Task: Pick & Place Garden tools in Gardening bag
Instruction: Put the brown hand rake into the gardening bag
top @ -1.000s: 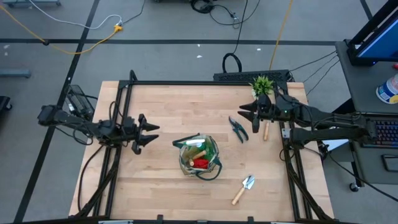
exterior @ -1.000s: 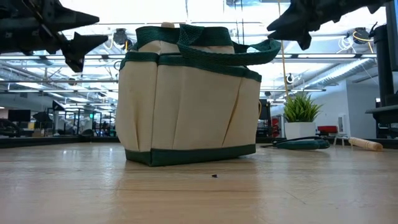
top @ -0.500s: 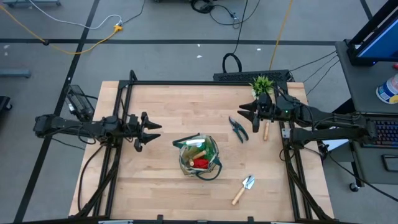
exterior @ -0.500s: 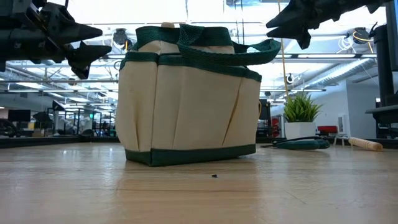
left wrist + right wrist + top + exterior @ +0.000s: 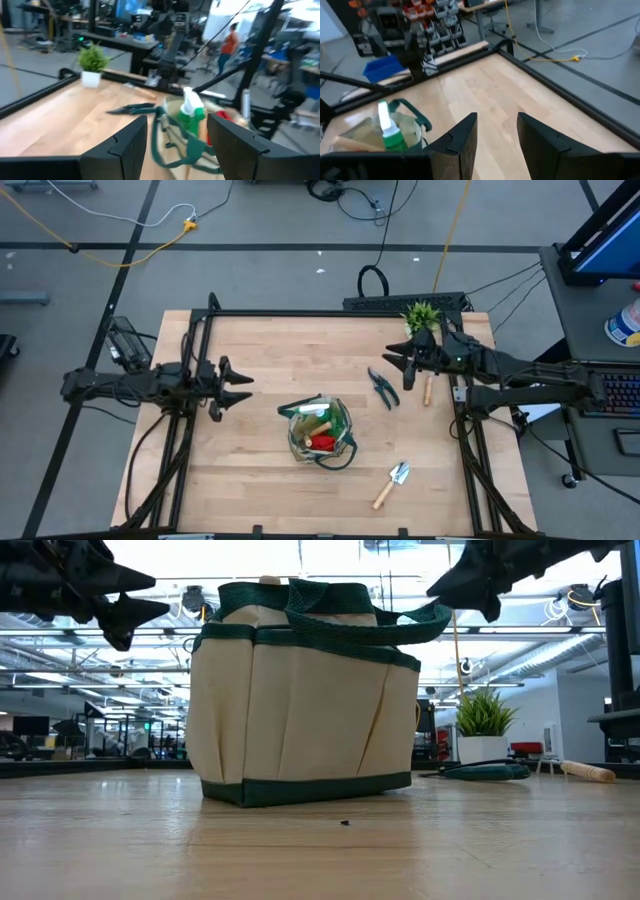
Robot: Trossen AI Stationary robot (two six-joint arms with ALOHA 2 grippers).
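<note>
The beige gardening bag (image 5: pixel 320 430) with dark green trim stands upright on its base at the table's middle. In it are a red glove (image 5: pixel 321 442), a wooden handle (image 5: pixel 313 412) and a green-white bottle (image 5: pixel 190 114). Dark pruning shears (image 5: pixel 382 388) lie flat right of the bag. A trowel (image 5: pixel 392 483) lies near the front edge, and another wooden-handled tool (image 5: pixel 428 388) lies under the right arm. My left gripper (image 5: pixel 240 387) hovers open left of the bag, pointing level at it. My right gripper (image 5: pixel 396 358) hovers open above the shears' far side. Neither has anything between its fingers.
A small potted green plant (image 5: pixel 422 315) stands at the far right corner, just behind my right gripper. Black frame rails (image 5: pixel 300 313) run along the table's far, left and right edges. Bare wood (image 5: pixel 250 480) lies in front of the bag and to its left.
My left gripper has drifted slightly toward the table's far edge, still open and pointing at the bag. The bag and the tools have stayed where they were.
</note>
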